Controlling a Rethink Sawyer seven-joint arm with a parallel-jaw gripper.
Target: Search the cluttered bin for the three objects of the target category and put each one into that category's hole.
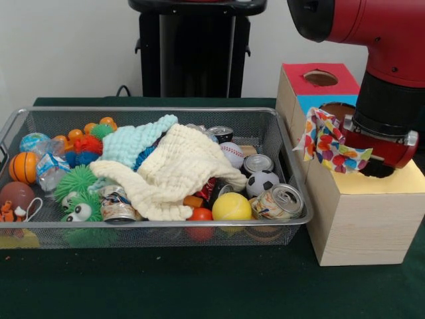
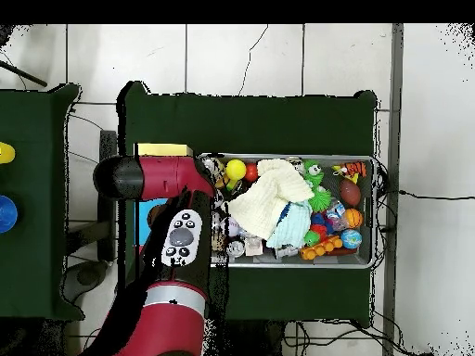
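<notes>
The arm hangs over the wooden box [image 1: 362,219] with a colourful patterned cloth [image 1: 329,143] bunched at the gripper [image 1: 372,156], though the wrist hides the jaws, so I cannot tell whether it is clenched on the cloth or has already let go. The cloth drapes off the gripper's bin-facing side, over the box's edge and not squarely over the round hole in the blue section [image 1: 337,106] just behind it. That looks like the main risk: released from here, the fabric could catch on the rim, or slide down between the box and the wire bin [image 1: 292,173]. The hole in the red section [image 1: 321,78] lies further behind and could take the cloth by mistake if the arm overshoots. Two more cloths remain in the bin, well off to the same side as the dangling cloth: a cream muslin [image 1: 176,173] and a pale blue knitted one [image 1: 136,141] (both tangled among balls and cans, so lifting one may drag neighbours out). The can [image 1: 282,201] nearest the box carries a printed label, but no writing on it is readable.
</notes>
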